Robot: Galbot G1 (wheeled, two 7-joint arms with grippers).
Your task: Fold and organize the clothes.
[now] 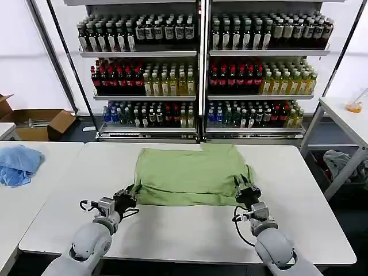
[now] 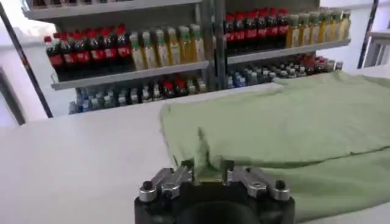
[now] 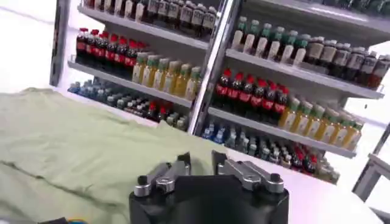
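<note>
1. both grippers sit at the near edge of the green shirt: left gripper pinches its near-left corner, fingers closed on a raised fold.
2. right gripper grips the near-right corner, fingers nearly together.
3. shirt lies mid-desk, long axis running left to right.
4. bottle shelves stand behind.

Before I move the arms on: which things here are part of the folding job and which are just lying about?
Part of the job:
green shirt, partly folded on the white table
left gripper, at its near left corner
right gripper, at its near right corner

Lying about:
light blue cloth on the side table
cardboard box
bottle shelves
</note>
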